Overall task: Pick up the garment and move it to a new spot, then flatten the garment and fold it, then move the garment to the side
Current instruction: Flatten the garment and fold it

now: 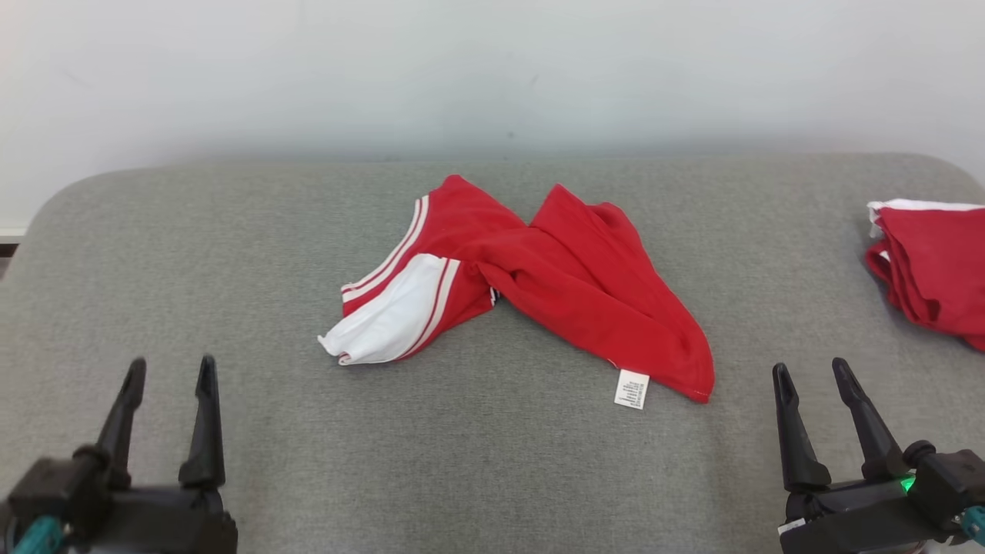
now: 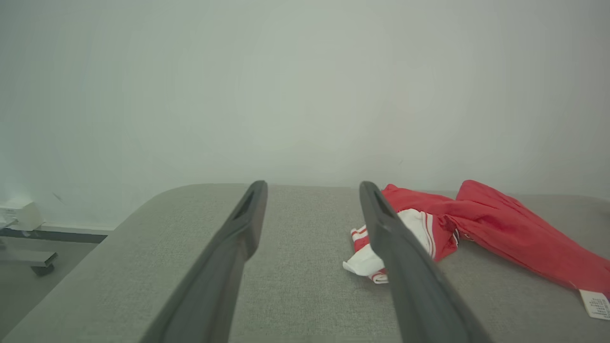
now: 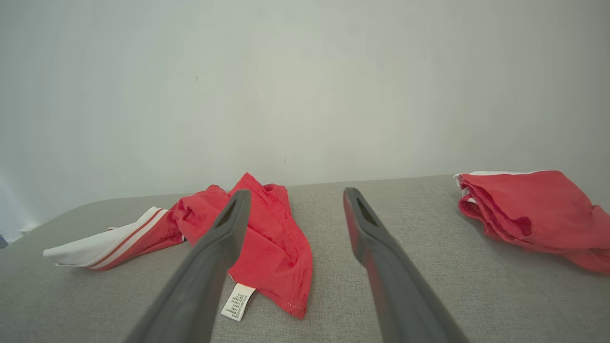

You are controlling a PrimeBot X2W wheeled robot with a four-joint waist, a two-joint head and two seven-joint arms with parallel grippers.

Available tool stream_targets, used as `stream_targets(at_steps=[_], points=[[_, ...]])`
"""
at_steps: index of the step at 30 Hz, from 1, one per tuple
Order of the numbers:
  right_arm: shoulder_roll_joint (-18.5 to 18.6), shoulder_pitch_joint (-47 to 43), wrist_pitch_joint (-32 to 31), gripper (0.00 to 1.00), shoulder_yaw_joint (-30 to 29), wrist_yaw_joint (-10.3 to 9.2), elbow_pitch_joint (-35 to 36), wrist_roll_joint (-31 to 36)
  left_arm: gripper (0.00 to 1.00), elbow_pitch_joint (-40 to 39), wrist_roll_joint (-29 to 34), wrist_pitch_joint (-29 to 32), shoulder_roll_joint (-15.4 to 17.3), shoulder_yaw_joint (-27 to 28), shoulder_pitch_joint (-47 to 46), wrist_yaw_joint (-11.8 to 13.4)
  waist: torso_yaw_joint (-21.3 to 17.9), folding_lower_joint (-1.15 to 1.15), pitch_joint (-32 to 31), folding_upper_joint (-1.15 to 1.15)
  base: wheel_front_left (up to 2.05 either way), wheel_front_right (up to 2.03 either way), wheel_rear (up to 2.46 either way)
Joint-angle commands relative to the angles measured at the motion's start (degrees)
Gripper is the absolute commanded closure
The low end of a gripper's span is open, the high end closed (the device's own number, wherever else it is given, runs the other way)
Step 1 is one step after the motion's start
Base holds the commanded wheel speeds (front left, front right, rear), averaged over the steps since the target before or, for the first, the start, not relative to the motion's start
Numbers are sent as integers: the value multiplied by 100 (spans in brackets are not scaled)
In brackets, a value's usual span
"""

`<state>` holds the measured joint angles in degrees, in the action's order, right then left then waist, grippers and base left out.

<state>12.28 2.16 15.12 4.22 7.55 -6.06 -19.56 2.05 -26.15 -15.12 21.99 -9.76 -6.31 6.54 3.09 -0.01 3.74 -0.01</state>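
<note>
Garment: the garment [image 1: 569, 285] lies crumpled in the middle of the head view, on the grey worktop [image 1: 231, 254]. It is red and not flat, and its folds cross in the centre.
White panel: a white panel [image 1: 392, 315] with red and white stripes makes the left end of the garment, towards the lower left.
Tag: a small white tag [image 1: 632, 388] with print sticks out from the lower right edge of the garment and lies on the worktop.
Left end effector: the left end effector [image 1: 171, 360] is at the lower left of the head view, with its fingers pointing up the frame. The two fingers are spread wide with nothing between them. It is well apart from the garment.
Right end effector: the right end effector [image 1: 809, 365] is at the lower right of the head view. Its fingers are spread wide too and hold nothing. It is near the tag corner of the garment, not touching it.
Left wrist view: the garment is at the right of the frame, and the right-hand finger covers part of the white panel.
Right wrist view: the garment is at the left and centre, partly behind the left-hand finger, and the tag is just beside that finger.
Second garment: a second garment [image 1: 935, 269], red with a white edge, lies at the right edge of the head view, well apart from the garment.
Wall: a pale wall [image 1: 492, 69] stands behind the worktop.
</note>
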Motion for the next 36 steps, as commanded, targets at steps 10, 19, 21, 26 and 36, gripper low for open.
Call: stream_targets(at_steps=[10, 19, 21, 26, 36], points=[[53, -72, 0, 0, 39, -15, -116, -44, 0, 120, 461, -1, -514, 489, 523, -371, 74, 1, 14, 1, 0, 0, 0], [76, 37, 0, 0, 71, -15, -198, -86, 0, 677, 498, 12, -635, 481, 21, -786, -84, 1, 103, 1, 0, 0, 0], [93, 86, 0, 0, 92, -15, -220, -99, 0, 895, 528, 103, -547, 388, -302, -921, -139, 1, 155, 1, 0, 0, 0], [146, 167, 0, 0, 86, -15, -303, -147, 0, 1381, 312, 461, -436, 257, -1221, -1168, -268, 1, 321, 1, 0, 0, 0], [73, 460, 0, 0, 132, -15, -485, -235, 0, 2384, -409, 1559, 86, -41, -2478, -1394, -773, 1, 667, 1, 0, 0, 0]])
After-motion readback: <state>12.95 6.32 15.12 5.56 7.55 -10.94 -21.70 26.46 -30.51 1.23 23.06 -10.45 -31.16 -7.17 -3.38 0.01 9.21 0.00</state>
